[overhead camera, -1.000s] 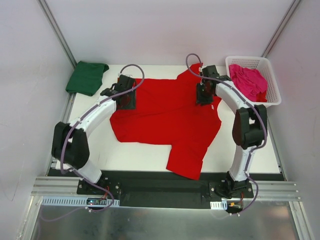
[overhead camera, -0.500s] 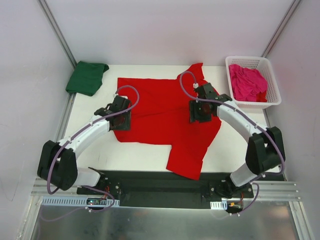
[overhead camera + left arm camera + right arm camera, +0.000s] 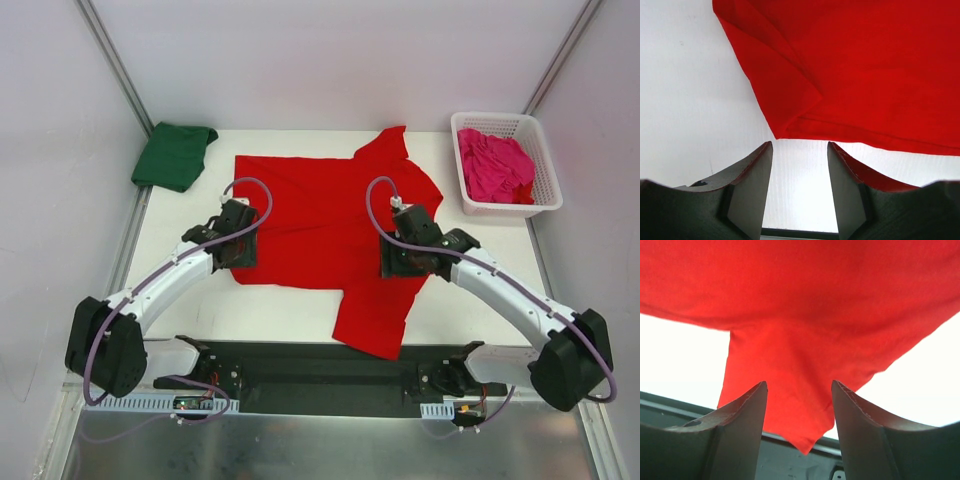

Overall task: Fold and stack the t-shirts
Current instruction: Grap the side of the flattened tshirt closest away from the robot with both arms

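Red t-shirt (image 3: pixel 320 215): lies spread open on the white table (image 3: pixel 270 305), centre of the work area; 1 portion runs toward the near edge and its tip overlaps the black base plate (image 3: pixel 300 365); wrist view shows a folded-over flap at its near-left corner.

Green t-shirt (image 3: pixel 175 155): folded, at the far-left corner of the table, apart from the red one.

Pink t-shirt (image 3: pixel 493 165): bunched inside the white lattice basket (image 3: pixel 546 195) at the far-right corner.

Left gripper (image 3: pixel 232 250): over the near-left corner of the red t-shirt; wrist view shows its 2 fingers spread, bare table between them, the shirt's hem just ahead of the tips; nothing held.

Right gripper (image 3: pixel 400 262): above the near-right part of the red t-shirt, by the portion that runs toward the near edge; wrist view shows its 2 fingers spread, red cloth lying below the gap; no fabric pinched.

The 2 grippers are well apart, 1 at each side of the red t-shirt.
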{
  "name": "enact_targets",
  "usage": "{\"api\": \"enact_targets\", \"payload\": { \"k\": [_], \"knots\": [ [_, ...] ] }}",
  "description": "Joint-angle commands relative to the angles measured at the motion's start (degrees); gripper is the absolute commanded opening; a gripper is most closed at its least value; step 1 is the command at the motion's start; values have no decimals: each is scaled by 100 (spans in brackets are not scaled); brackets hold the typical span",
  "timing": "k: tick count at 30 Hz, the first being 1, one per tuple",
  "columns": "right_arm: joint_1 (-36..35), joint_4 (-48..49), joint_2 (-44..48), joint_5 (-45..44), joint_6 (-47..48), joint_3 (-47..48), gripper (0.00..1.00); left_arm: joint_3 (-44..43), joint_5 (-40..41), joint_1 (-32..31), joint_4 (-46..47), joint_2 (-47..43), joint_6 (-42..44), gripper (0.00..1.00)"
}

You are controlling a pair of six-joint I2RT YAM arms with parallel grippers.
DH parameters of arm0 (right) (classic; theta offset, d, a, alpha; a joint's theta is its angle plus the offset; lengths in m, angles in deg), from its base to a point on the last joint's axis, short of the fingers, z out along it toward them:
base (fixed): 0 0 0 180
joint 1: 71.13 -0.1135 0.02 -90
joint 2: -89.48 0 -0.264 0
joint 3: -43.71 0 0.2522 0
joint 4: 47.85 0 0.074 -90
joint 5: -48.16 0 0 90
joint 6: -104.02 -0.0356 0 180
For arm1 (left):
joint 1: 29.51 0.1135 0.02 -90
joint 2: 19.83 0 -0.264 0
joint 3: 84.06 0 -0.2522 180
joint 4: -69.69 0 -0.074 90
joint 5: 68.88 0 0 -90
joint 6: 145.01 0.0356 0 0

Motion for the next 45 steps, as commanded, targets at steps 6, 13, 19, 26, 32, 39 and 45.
{"api": "enact_targets", "payload": {
  "k": [6, 13, 19, 26, 32, 39, 45],
  "knots": [
    [-683, -289, 1173, -677, -1178, -881, 60, -207, 353, -184, -68, 504, -122, 48],
    [-1349, -280, 1990, -1116, -2355, -1786, 65, -181, 424, -210, -68, 496, -87, 48],
    [-2438, -604, 2237, -1942, -3585, -2173, 66, -189, 406, -219, -68, 443, -105, 49],
    [-3661, -1027, 2080, -2829, -5220, -2332, 67, -225, 389, -245, -68, 460, -79, 49],
    [-4611, -1422, 1833, -3225, -6592, -2489, 68, -207, 380, -254, -68, 381, -61, 49],
    [-5498, -1633, 1789, -3411, -7973, -2789, 68, -216, 327, -298, -68, 364, -61, 49],
    [-5920, -1599, 1271, -3446, -8519, -2718, 66, -172, 336, -333, -68, 302, -70, 48]
  ]
}}
